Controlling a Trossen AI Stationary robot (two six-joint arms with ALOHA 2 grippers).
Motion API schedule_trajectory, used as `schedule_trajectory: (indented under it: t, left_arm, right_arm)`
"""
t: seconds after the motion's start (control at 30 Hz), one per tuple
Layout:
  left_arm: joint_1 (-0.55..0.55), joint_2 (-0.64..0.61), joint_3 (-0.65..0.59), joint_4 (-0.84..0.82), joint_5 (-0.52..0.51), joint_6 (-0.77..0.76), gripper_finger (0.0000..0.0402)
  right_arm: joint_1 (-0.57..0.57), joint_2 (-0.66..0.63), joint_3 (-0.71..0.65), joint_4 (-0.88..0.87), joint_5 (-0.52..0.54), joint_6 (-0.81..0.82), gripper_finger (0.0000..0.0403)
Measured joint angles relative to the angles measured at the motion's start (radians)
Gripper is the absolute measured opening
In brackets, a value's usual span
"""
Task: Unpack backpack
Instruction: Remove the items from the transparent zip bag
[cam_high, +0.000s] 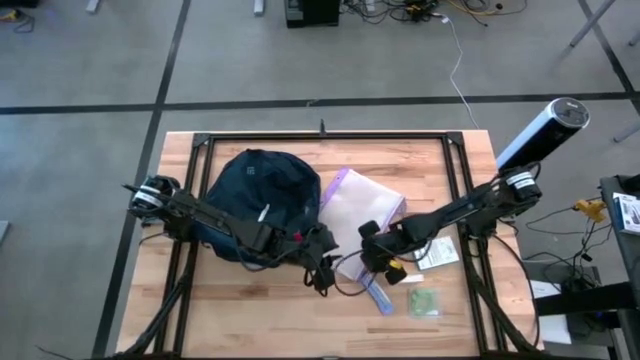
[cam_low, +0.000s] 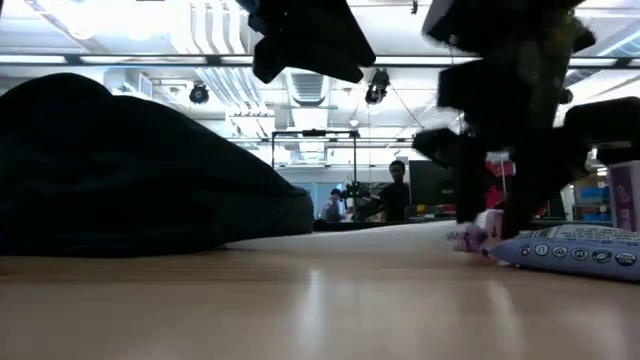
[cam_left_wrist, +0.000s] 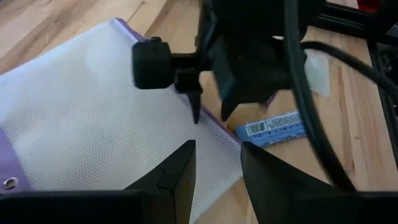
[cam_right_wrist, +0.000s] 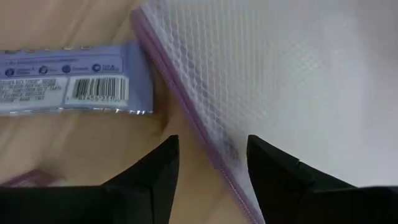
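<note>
Right gripper (cam_right_wrist: 208, 165): in its own wrist view we see the two dark fingers partly open, standing astride the purple zip edge of the mesh pouch (cam_right_wrist: 292, 74) without clamping it. Left gripper (cam_left_wrist: 217, 168): its wrist view shows a similar partial gap between the fingers, with nothing held, poised over the same pouch's edge.

We take the pouch as the landmark. In the high view the backpack (cam_high: 262, 195) lies just beside the pouch, on the left arm's side, and the left arm crosses over it. The backpack is a rounded mass of dark navy soft fabric; its long axis runs roughly from the table's far edge toward the near edge, and we cannot tell which end is its top. A short white strip shows on its upper surface.

The high view alone shows the full layout: both grippers meet at the pouch's near edge, a small green packet (cam_high: 424, 302) lies nearer than the pouch on the right arm's side, and a white label (cam_high: 437, 254) lies near it.

The right wrist view shows detail: the pouch is clear plastic with a honeycomb mesh texture, and a flat blue wrapper (cam_right_wrist: 68, 87) with a printed barcode lies just beside its purple edge on the wooden table (cam_right_wrist: 68, 25).

The low view shows the backpack as a low dark mound.
</note>
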Motion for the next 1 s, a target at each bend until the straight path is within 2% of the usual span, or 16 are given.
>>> schedule_trajectory:
  t: [0.23, 0.43, 0.87, 1.0]
  left_arm:
    - [-0.002, 0.001, 0.000, 0.002, -0.002, -0.010, 0.0116]
    - [-0.003, 0.026, 0.000, 0.014, -0.002, -0.020, 0.0116]
    - [0.001, 0.133, 0.000, 0.129, -0.036, -0.079, 0.0121]
    - [0.004, 0.167, 0.000, 0.142, -0.039, -0.111, 0.0136]
  right_arm:
    - [-0.004, -0.003, 0.056, -0.005, 0.033, 0.035, 0.0142]
    - [-0.009, -0.039, 0.091, -0.008, 0.203, 0.011, 0.0124]
    - [-0.066, -0.034, 0.101, 0.000, 0.207, 0.065, 0.0106]
    - [-0.070, -0.037, 0.101, 0.002, 0.201, 0.068, 0.0111]
